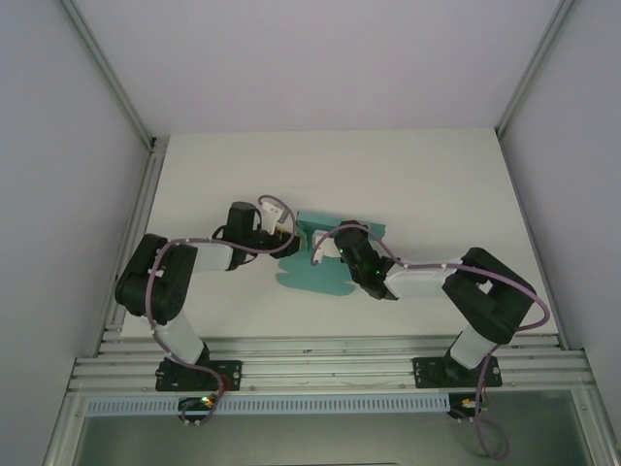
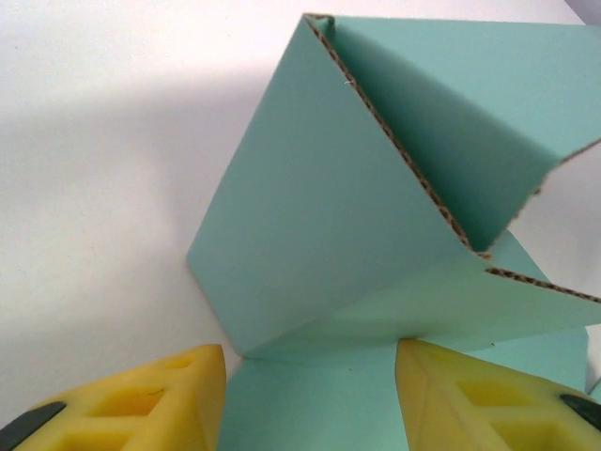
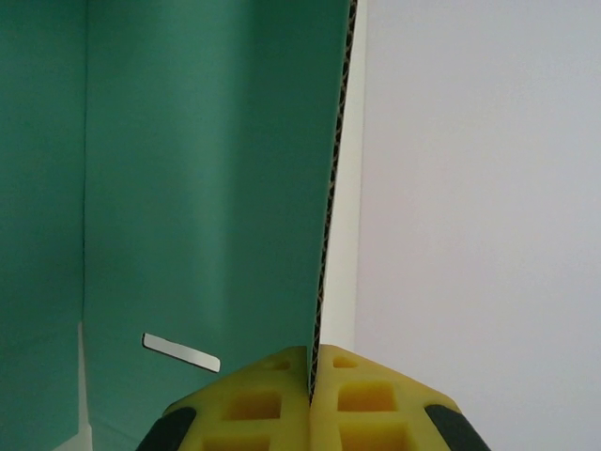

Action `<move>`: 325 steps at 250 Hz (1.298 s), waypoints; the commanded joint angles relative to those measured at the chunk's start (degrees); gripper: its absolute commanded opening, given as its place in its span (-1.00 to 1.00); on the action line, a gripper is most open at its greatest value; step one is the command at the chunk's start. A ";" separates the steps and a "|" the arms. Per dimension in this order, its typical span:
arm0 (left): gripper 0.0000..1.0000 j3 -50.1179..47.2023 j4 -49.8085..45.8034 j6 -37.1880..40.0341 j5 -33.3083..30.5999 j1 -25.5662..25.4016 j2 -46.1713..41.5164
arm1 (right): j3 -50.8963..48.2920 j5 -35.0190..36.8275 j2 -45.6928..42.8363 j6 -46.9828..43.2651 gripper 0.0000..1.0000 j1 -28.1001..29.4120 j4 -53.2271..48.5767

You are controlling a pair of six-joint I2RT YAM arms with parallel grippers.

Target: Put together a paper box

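Paper box point(image 1: 312, 264) sat near the middle of the white bench point(image 1: 437, 184), teal card only part folded: some panels lay flat on the surface, others were lifted up! At the box's left side, the left tool point(image 2: 310, 349) was released, its yellow fingers point(image 2: 169, 395) spread well apart and gripping nothing. A flat strip of the card ran between them, and a folded wall rose just beyond their tips, its corrugated cut edge showing along the upper side. Over on the box's right side, the right tool point(image 3: 313, 355) was clenched tight on the card, both yellow pads point(image 3: 362, 404) pinched together on the thin edge of a raised panel that stood straight up out of the grip. A small pale slit point(image 3: 180, 352) showed in that panel, just left of the pads. Both arms reached in toward the box, one from either side, with the card between them.
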 commanded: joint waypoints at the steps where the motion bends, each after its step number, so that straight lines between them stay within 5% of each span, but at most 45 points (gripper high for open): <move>1: 0.15 -1.45 8.03 2.03 -4.77 -1.68 0.32 | -2.22 -0.73 1.91 -2.10 -1.00 0.94 -12.73; 54: 0.12 -2.55 8.44 1.58 -4.27 -1.26 0.66 | -2.90 0.37 1.30 -3.51 -1.00 0.20 -9.07; 102: 0.04 -6.62 25.63 -13.95 11.33 8.36 5.22 | -5.50 -0.85 -1.87 -8.15 -1.00 -0.19 -3.56; 136: 0.02 -7.38 37.10 -18.33 17.22 9.20 9.60 | -4.95 -1.10 -2.49 -7.14 -1.00 -0.54 -6.72; 187: -0.06 -7.01 26.17 -8.19 15.96 5.99 5.47 | -3.95 -0.83 -1.76 -5.48 -1.00 -0.72 -9.15; 227: 0.01 -3.63 11.64 1.26 8.34 1.94 3.46 | -3.14 -0.97 -1.60 -4.50 -1.00 -0.89 -10.67; 311: 0.57 -0.90 1.69 8.03 3.41 -2.57 2.14 | -2.84 -1.04 -2.37 -2.29 -1.00 -1.02 -14.85; 325: 0.57 0.24 1.28 8.27 -1.29 -2.97 3.05 | -2.81 -1.07 -2.55 -2.28 -1.00 -1.08 -15.01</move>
